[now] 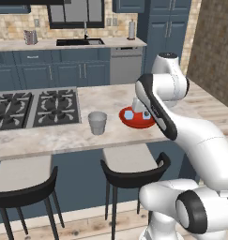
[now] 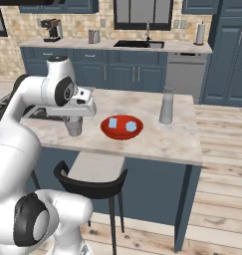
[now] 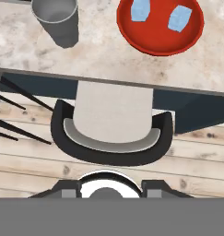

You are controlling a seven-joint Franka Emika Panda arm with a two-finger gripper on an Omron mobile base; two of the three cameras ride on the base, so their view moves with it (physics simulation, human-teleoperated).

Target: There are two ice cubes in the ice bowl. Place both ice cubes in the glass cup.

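Two ice cubes lie in ice bowl, beside glass cup.

the arm folds high, its empty tool open, pointing down.

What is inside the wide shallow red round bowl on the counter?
Two small pale-blue translucent ice cubes lie apart inside the red bowl. In the left base view the white arm covers part of the bowl.
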